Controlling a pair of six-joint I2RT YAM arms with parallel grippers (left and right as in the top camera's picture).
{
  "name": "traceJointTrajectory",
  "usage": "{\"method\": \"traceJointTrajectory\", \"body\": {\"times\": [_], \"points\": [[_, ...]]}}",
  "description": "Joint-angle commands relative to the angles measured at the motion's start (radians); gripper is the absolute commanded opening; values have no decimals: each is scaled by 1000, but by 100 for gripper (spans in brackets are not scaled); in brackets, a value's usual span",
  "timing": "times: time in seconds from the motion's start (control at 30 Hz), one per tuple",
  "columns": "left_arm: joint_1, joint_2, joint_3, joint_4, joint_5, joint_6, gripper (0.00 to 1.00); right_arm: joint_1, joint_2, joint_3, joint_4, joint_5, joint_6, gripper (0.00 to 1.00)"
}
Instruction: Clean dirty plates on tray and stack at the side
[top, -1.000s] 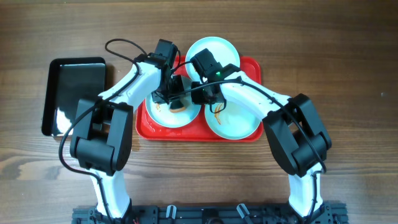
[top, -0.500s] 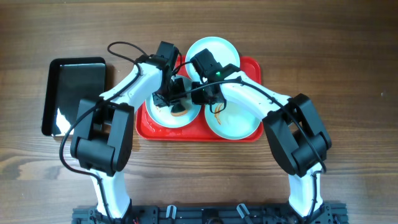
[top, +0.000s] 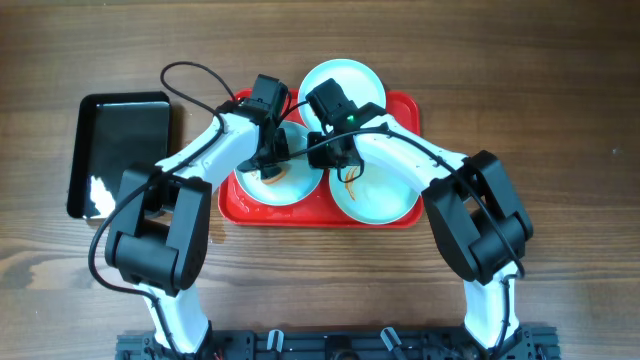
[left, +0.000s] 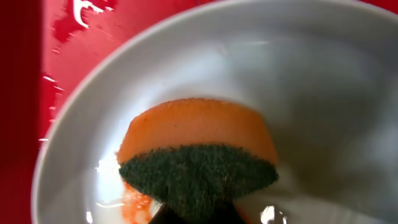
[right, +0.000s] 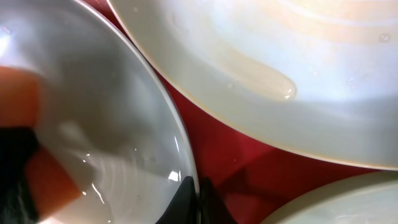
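Three pale plates lie on the red tray (top: 405, 112): a left plate (top: 258, 188), a far plate (top: 345, 80) and a right plate (top: 385, 195) with an orange-brown smear. My left gripper (top: 271, 163) is shut on an orange sponge with a dark green scouring face (left: 196, 149), pressed on the left plate (left: 323, 93). An orange smear (left: 134, 199) lies beside the sponge. My right gripper (right: 198, 194) is shut on the left plate's rim (right: 180, 137) and shows in the overhead view (top: 322, 152).
A smaller glossy black tray (top: 120, 150) lies on the wooden table left of the red tray. Both arms cross over the middle of the red tray (right: 230, 155). The far plate (right: 298, 68) and the right plate (right: 348, 202) lie close to my right gripper.
My left gripper has slid the sponge a little to the left across the left plate. The right gripper has stayed on the plate's rim.
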Motion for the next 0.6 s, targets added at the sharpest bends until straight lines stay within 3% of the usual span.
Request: {"method": "traceJointTrajectory", "body": {"times": [0.0, 0.37, 0.57], "points": [[33, 71, -63, -19, -118, 2, 4, 4, -33, -1, -6, 14, 0, 4], [32, 19, 4, -185, -287, -2, 4, 4, -33, -1, -6, 14, 0, 4], [20, -60, 70, -188, -141, -2, 4, 4, -33, -1, -6, 14, 0, 4]]}}
